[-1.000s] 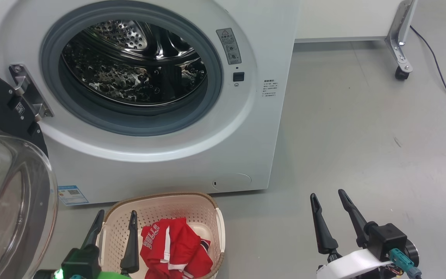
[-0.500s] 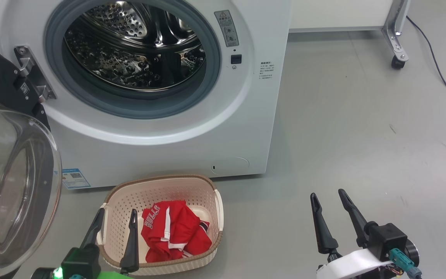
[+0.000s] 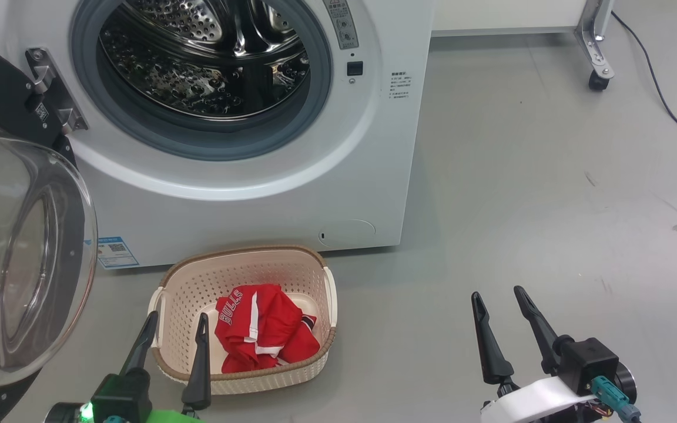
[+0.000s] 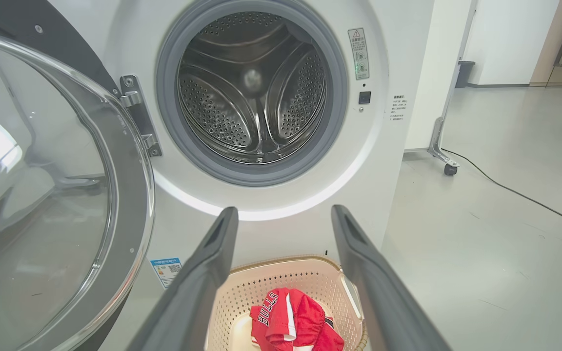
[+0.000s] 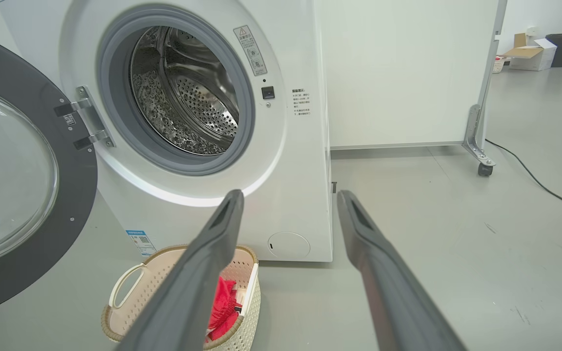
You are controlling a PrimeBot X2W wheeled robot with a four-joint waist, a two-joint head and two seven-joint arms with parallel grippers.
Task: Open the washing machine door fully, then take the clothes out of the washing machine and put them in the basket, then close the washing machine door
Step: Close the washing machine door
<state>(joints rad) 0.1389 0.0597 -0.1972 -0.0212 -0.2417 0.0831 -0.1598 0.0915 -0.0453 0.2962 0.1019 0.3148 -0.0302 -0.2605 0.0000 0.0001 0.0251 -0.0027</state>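
Head view: clothes (image 3: pixel 262 329) in the basket (image 3: pixel 244 254), both jaws apart; I could slam the washing machine door (image 3: pixel 27 252) pushing too fast.

washing machine (image 3: pixel 244 205): smooth white casing, faint gloss
drum (image 3: pixel 197 88): shiny perforated steel
gasket (image 3: pixel 197 151): matt grey rubber
washing machine door (image 3: pixel 21 252): clear glossy glass, dark rim
basket (image 3: pixel 244 276): cream perforated plastic, braided-look brown rim
clothes (image 3: pixel 268 329): creased red cloth
floor (image 3: pixel 520 205): smooth grey, lightly scuffed

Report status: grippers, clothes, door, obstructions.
Left gripper and right gripper open, empty. Clothes in basket; drum shows none. Washing machine door wide open, not yet closed. Nothing across the opening.
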